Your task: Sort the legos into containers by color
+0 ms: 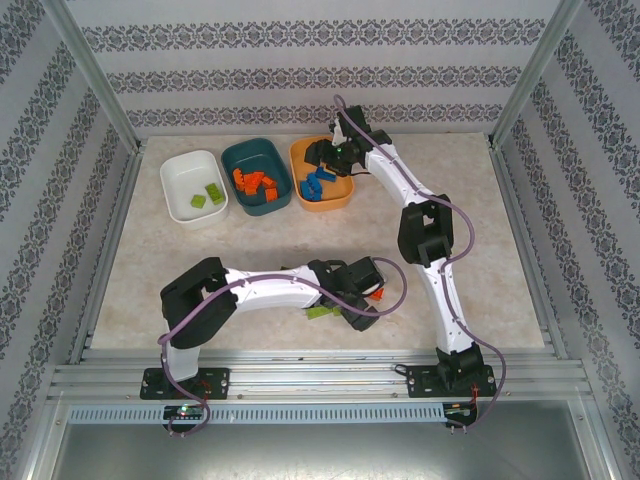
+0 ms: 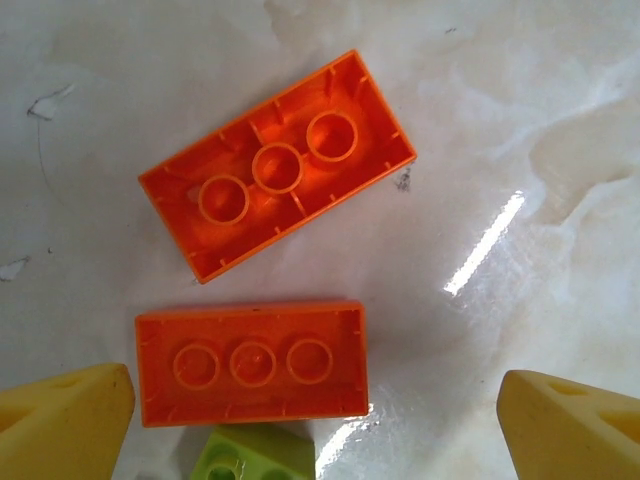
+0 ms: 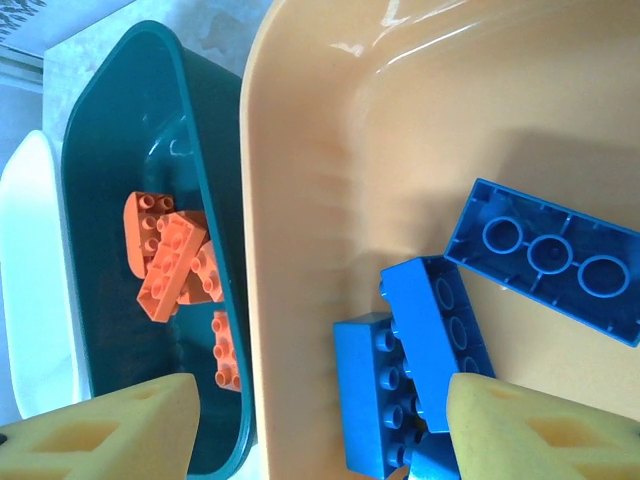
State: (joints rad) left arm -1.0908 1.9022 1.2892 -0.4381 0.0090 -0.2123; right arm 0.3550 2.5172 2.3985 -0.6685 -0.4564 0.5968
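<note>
Just ahead of the released left pincer (image 2: 318,425) lie two orange legos (image 2: 250,362) (hollow undersides up).

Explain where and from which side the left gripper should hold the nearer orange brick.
Probably grip the nearer orange brick by its short end walls, straight down from above. It lies flat, hollow side up, lengthwise between the fingers of the open left gripper; both ends are free, while a lime green brick crowds its near long wall.

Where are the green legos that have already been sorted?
In the top view, two lime green bricks lie in the white tub, leftmost of the row, beside the dark teal tub.
</note>
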